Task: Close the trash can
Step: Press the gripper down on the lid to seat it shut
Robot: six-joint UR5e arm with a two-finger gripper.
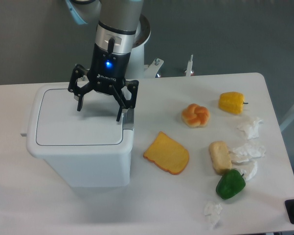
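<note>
The trash can (80, 156) is a large white boxy bin at the left of the table. Its flat lid (73, 127) lies down, flush in the rim, and a grey latch tab (128, 120) shows at its right edge. My gripper (100, 113) hangs just above the lid's back right part, fingers spread wide and open, with nothing between them. One fingertip (119, 118) points down near the latch tab.
To the right of the bin lie a cheese slice (167, 153), a braided bun (195, 115), a yellow pepper (232, 102), a bread piece (219, 156), a green pepper (230, 184) and several crumpled tissues (248, 152). The robot base (142, 34) stands behind.
</note>
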